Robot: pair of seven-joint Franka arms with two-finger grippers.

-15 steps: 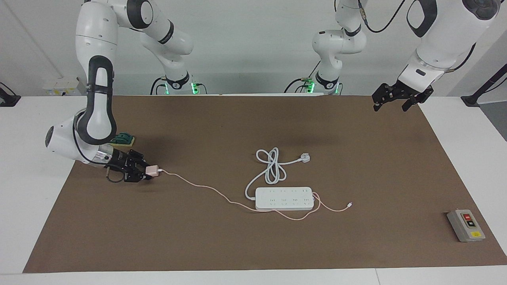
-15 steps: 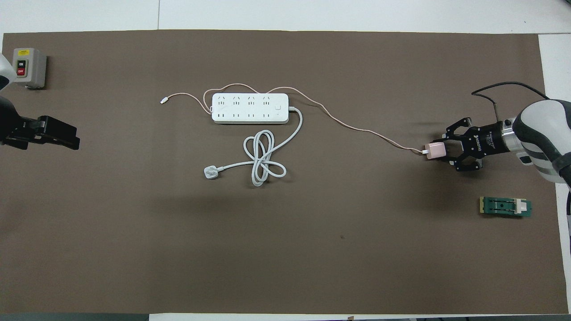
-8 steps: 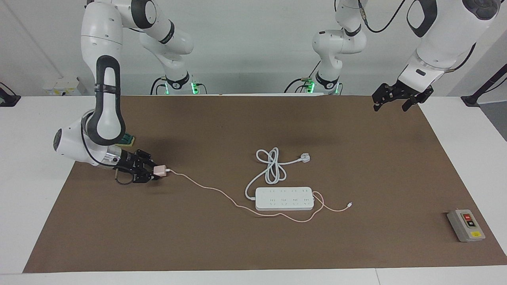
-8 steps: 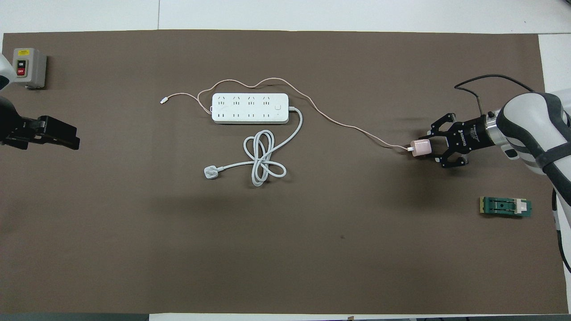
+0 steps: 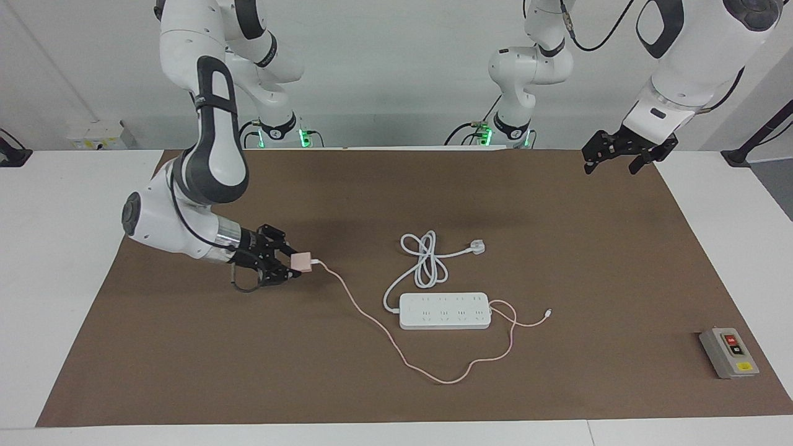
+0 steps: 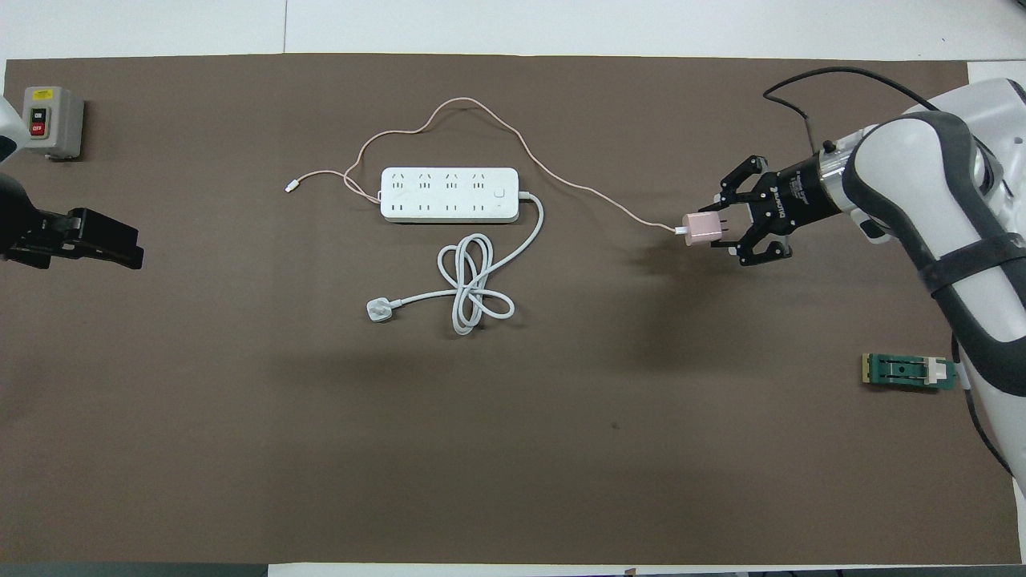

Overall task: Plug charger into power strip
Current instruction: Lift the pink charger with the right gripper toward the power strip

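Note:
My right gripper (image 5: 292,263) (image 6: 718,228) is shut on the charger (image 5: 302,262) (image 6: 702,227), a small pale-pink cube held well above the mat, toward the right arm's end from the power strip. Its thin pink cable (image 5: 427,373) (image 6: 473,104) loops round the strip, farther from the robots, and ends in a small white connector (image 5: 547,319) (image 6: 290,187) on the mat. The power strip (image 5: 445,311) (image 6: 449,195) lies flat mid-table, white, with two rows of sockets. My left gripper (image 5: 622,155) (image 6: 96,244) hangs open and holds nothing, over the mat's edge at the left arm's end.
The strip's thick white cord coils nearer to the robots and ends in a three-pin plug (image 5: 476,247) (image 6: 377,310). A grey button box (image 5: 728,352) (image 6: 51,122) sits at the left arm's end. A small green part (image 6: 908,372) lies near the right arm's base.
My right gripper has carried the charger toward the power strip. The dragged cable's loop has swung out farther from the robots. The left arm has not moved.

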